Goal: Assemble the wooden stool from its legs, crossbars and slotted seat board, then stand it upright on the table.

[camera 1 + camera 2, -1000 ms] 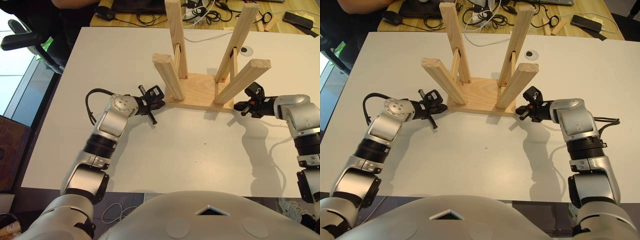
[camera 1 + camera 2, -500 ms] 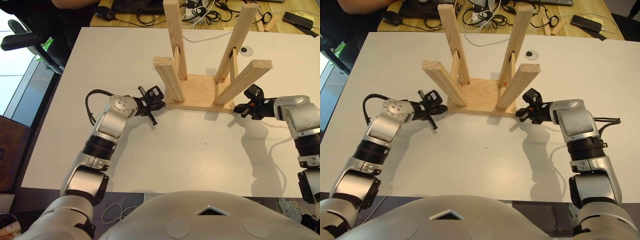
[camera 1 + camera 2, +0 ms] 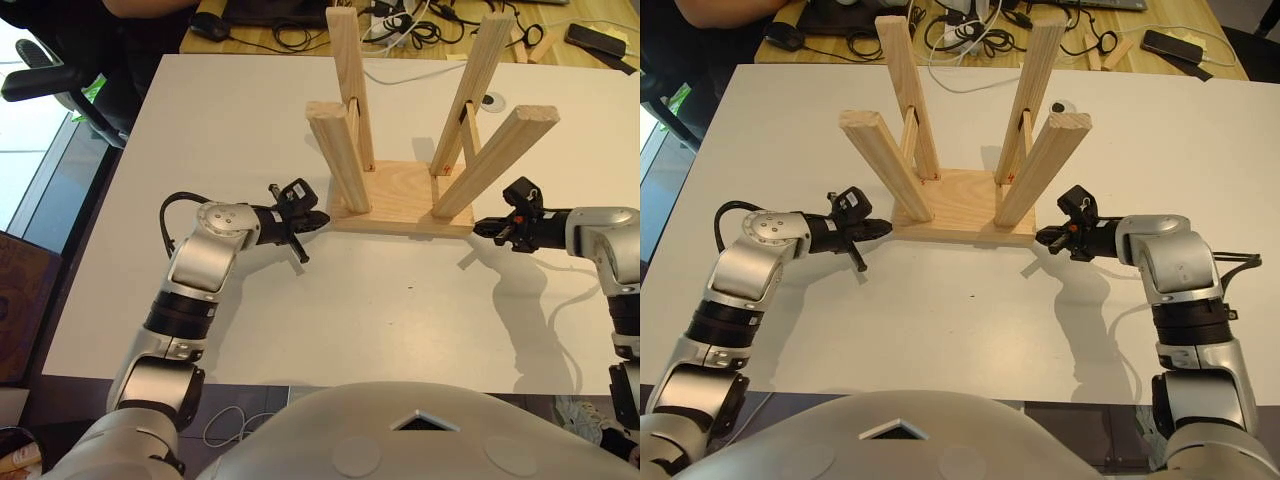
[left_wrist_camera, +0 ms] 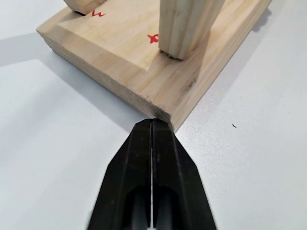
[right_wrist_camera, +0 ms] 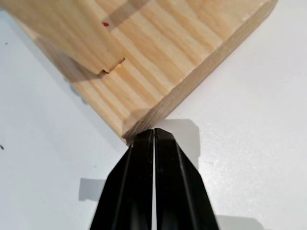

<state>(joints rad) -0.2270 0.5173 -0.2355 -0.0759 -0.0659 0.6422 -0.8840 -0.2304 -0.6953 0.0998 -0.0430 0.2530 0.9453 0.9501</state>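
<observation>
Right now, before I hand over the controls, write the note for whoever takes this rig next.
Left gripper: shut, empty, tip at the seat board's near-left corner.
Right gripper: shut, empty, tip at its near-right corner.
Stool upside down on the table: board tilted, near edge raised, four legs pointing up.
Done: legs seated in the board.
Left: turn the stool over and stand it on its legs.

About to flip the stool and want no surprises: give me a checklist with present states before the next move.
1. Four legs standing in the seat board: ok.
2. Fit of the crossbars: cannot tell.
3. Upright stance: not ok; the board is tilted, near edge raised, legs up.
4. Hold by the left gripper: not ok; shut, tip at a near corner of the board.
5. Hold by the right gripper: not ok; shut, tip at the other near corner.
</observation>
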